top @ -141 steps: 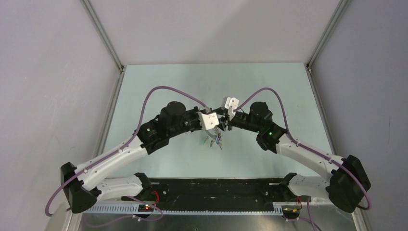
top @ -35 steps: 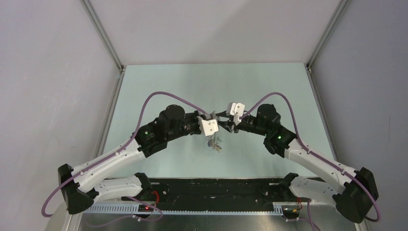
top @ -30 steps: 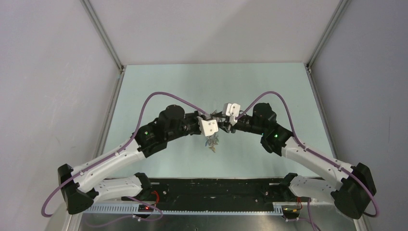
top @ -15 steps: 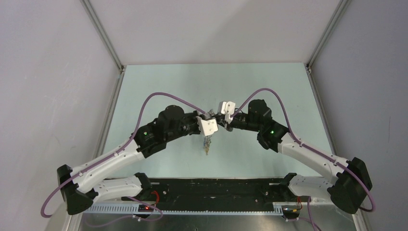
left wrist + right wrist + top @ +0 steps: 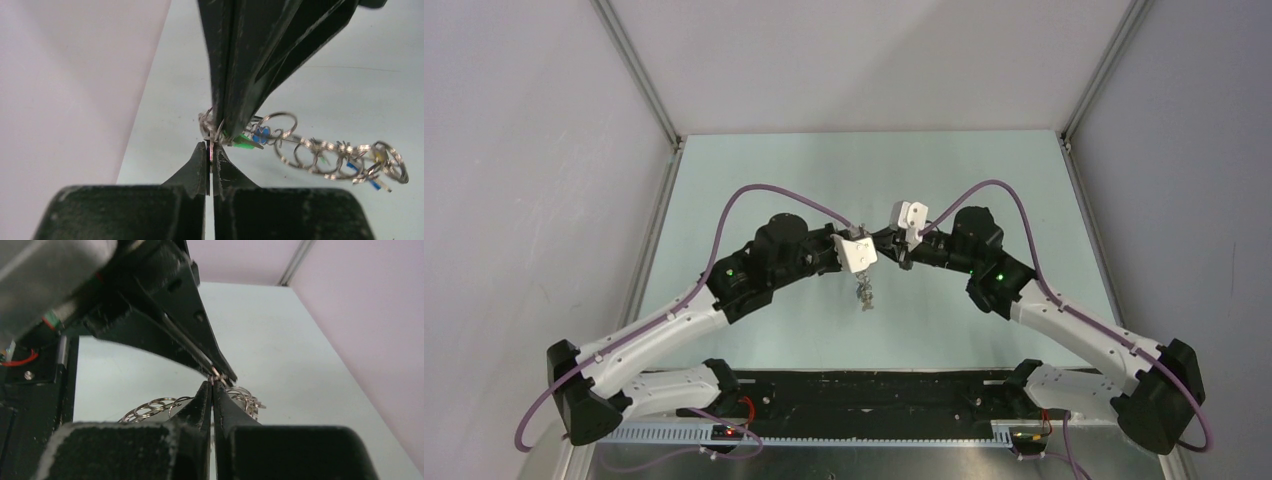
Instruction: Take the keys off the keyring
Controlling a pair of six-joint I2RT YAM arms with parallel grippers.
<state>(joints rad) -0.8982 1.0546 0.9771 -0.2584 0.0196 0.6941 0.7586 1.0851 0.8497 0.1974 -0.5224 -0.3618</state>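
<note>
We found both arms reaching inward and meeting tip to tip above the middle of the desk [image 5: 754,180]. The left gripper [image 5: 210,150] was closed tight, its fingers pinching a thin strand of the keyring [image 5: 204,121] wire. The right gripper [image 5: 211,385] was likewise clamped down with no gap between its fingers. It bit the same wire just beside the left gripper's hold, so that the two sets of tips were touching or very nearly so. The keys [image 5: 864,293] hung in a bunch directly below that meeting point, strung out among a run of small split rings [image 5: 305,150]. In the left wrist view we noted green, blue and yellow heads among them. The lowest keys hung clear of the desk.
</note>
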